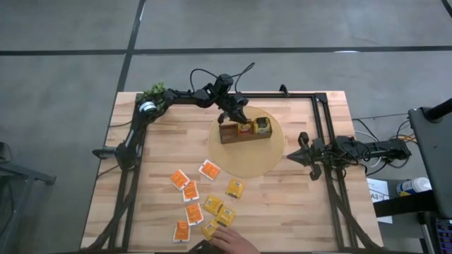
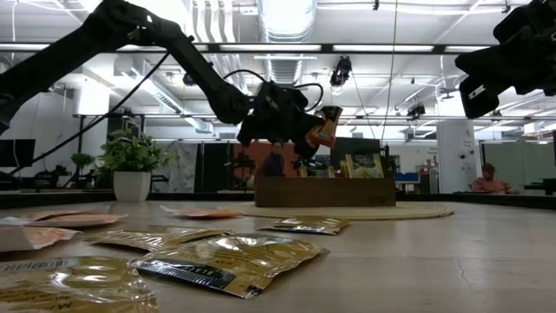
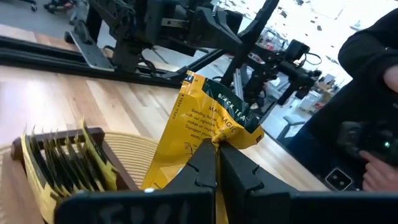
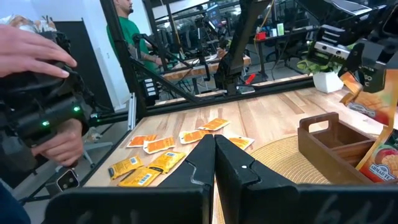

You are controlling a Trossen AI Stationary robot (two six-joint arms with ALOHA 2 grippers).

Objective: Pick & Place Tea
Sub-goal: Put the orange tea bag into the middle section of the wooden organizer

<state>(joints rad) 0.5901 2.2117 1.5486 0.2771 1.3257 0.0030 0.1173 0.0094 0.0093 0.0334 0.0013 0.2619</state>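
My left gripper [image 1: 239,117] hangs over the far edge of the brown wooden box [image 1: 245,131], shut on one yellow-orange tea sachet with a dark label [image 3: 208,112]. That sachet also shows in the low view [image 2: 327,126], above the box [image 2: 320,189]. The box stands on a round woven mat [image 1: 247,161] and holds upright sachets in its middle and right compartments [image 1: 263,125]. Several orange sachets [image 1: 179,179] and yellow sachets [image 1: 235,188] lie flat on the near half of the table. My right gripper [image 1: 304,154] waits shut at the mat's right edge. My left gripper pinches the sachet between its two shut fingers at one edge [image 3: 214,142], and the rest of the sachet stands out beyond the fingertips. The fingers slant down from the table's far left side. The sachet [image 2: 327,126] is lifted clear above the box and tilted.
A person's hand [image 1: 229,240] rests at the table's near edge beside the yellow sachets. A potted plant [image 1: 155,92] stands at the far left corner. Black frame rails run along the left, far and right sides. Bare wood lies between the mat and the loose sachets.
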